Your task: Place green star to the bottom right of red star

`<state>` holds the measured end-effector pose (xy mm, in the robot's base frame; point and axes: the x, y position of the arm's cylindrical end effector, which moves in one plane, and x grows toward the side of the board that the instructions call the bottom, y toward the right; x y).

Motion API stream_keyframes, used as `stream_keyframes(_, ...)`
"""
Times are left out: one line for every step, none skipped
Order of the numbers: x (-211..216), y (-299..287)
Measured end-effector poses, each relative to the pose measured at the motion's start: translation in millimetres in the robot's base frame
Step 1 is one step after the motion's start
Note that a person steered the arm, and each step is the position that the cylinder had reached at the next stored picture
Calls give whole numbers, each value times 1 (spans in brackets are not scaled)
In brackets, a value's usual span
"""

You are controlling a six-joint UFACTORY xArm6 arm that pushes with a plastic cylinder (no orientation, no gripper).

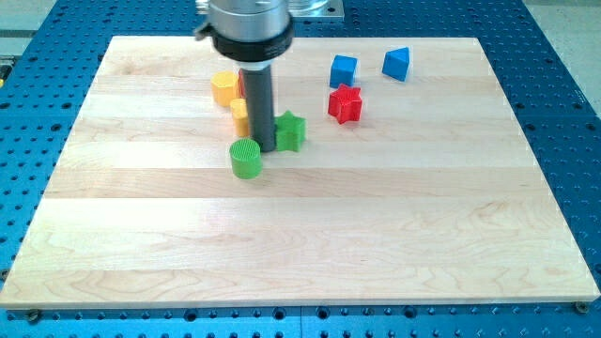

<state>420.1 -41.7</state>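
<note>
The green star (pixel 291 130) lies on the wooden board (pixel 300 235) left of the board's middle. The red star (pixel 345 103) lies up and to the right of it, a short gap away. My tip (pixel 265 148) stands right against the green star's left side, between it and the green cylinder (pixel 246 158). The rod rises from there and hides part of what lies behind it.
A yellow block (pixel 224 87) and a second yellow block (pixel 240 115), partly hidden by the rod, sit left of the rod. A sliver of red shows behind the rod. A blue cube (pixel 344 70) and a blue triangular block (pixel 397 64) lie above the red star.
</note>
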Motion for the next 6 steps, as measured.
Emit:
stream_keyframes(20,22)
stream_keyframes(16,-25)
stream_keyframes(-23,-1)
stream_keyframes(-27,73)
stream_keyframes(-22,124)
stream_keyframes(-6,63)
